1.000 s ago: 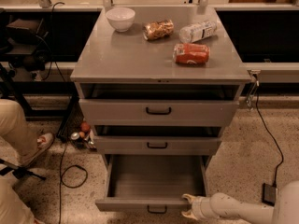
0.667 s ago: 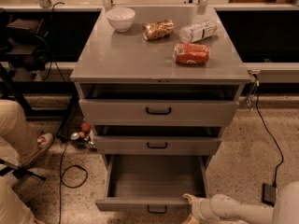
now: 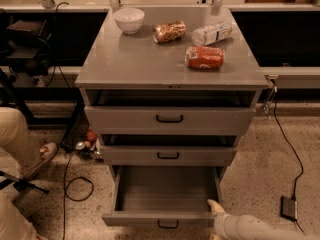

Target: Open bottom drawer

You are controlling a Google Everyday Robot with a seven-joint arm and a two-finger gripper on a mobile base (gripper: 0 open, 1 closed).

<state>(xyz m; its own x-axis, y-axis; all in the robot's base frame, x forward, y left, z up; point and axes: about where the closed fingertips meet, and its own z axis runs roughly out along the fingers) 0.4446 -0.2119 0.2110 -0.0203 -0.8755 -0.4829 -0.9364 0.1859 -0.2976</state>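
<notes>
The bottom drawer (image 3: 165,218) of the grey cabinet is pulled out, showing its plain grey tray (image 3: 167,189) and a small black bar handle (image 3: 168,225) on its front. My gripper (image 3: 216,210) is at the drawer's right front corner, with its open fingers lifting away from the front panel. My white arm (image 3: 260,229) reaches in from the lower right. The middle drawer (image 3: 168,155) and the wide top drawer (image 3: 169,119) each stand slightly ajar above it.
The cabinet top (image 3: 125,59) holds a white bowl (image 3: 129,20), a brown can, a lying plastic bottle (image 3: 212,33) and a red can (image 3: 204,57). A person's leg and shoe (image 3: 30,149) are at the left. Cables and a power adapter (image 3: 289,207) lie on the floor.
My gripper has opened wider and moved up and to the right. The drawer stays pulled out about the same amount.
</notes>
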